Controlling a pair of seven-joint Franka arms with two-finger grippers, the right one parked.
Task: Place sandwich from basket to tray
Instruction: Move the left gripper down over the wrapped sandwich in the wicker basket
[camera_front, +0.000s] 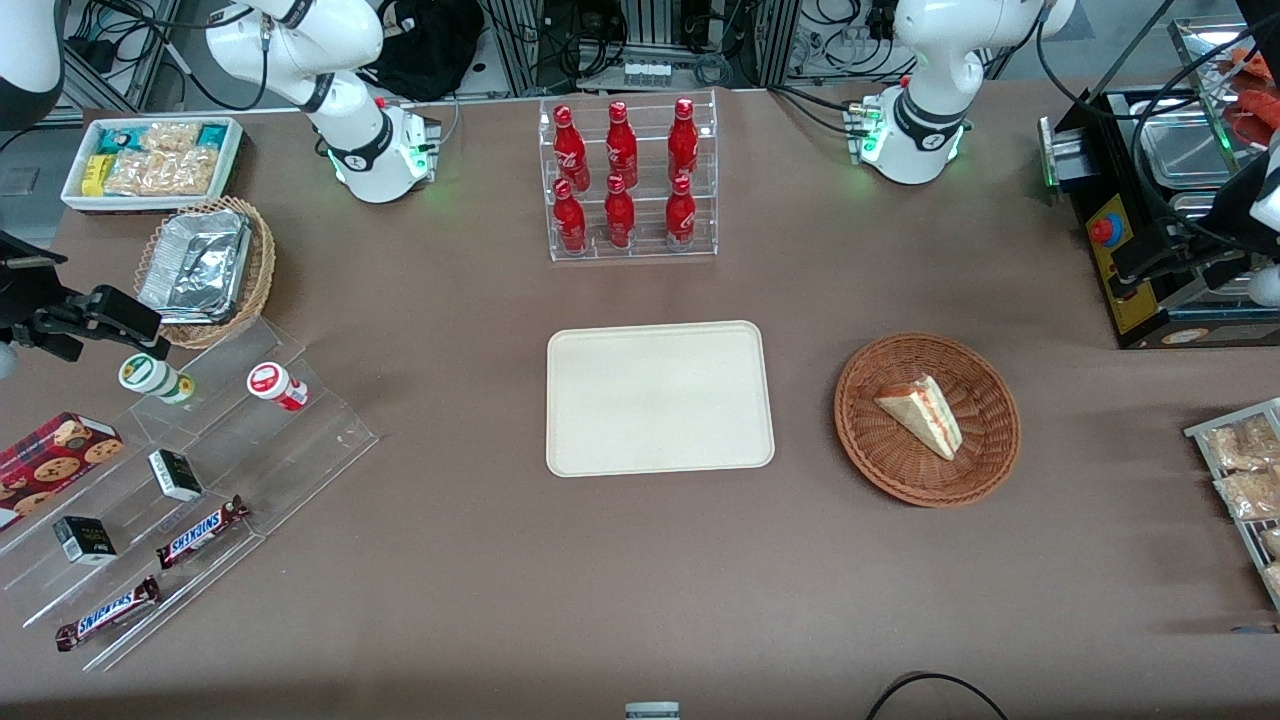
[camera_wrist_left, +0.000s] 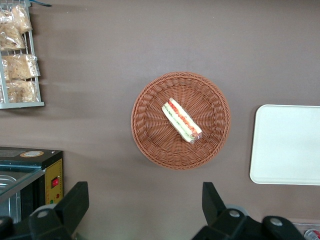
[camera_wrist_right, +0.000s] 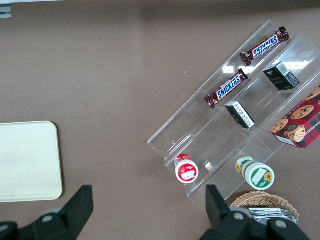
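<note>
The sandwich (camera_front: 922, 415) is a white-bread wedge with orange-red and green filling. It lies in the round reddish-brown wicker basket (camera_front: 870, 460), toward the working arm's end of the table. The cream tray (camera_front: 660, 397) lies flat and bare beside the basket, mid-table. My left gripper (camera_front: 1150, 262) hangs high at the working arm's end, farther from the front camera than the basket. In the left wrist view the gripper (camera_wrist_left: 144, 205) is open and empty, well above the table, with the sandwich (camera_wrist_left: 181, 120), the basket (camera_wrist_left: 150, 145) and the tray (camera_wrist_left: 287, 145) below.
A clear rack of red bottles (camera_front: 628, 180) stands farther from the front camera than the tray. A black machine (camera_front: 1130, 250) and a wire rack of snack packets (camera_front: 1245, 470) sit near the basket. An acrylic stand with snacks (camera_front: 200, 470), a foil-tray basket (camera_front: 205, 270) and a white bin (camera_front: 150, 160) lie toward the parked arm's end.
</note>
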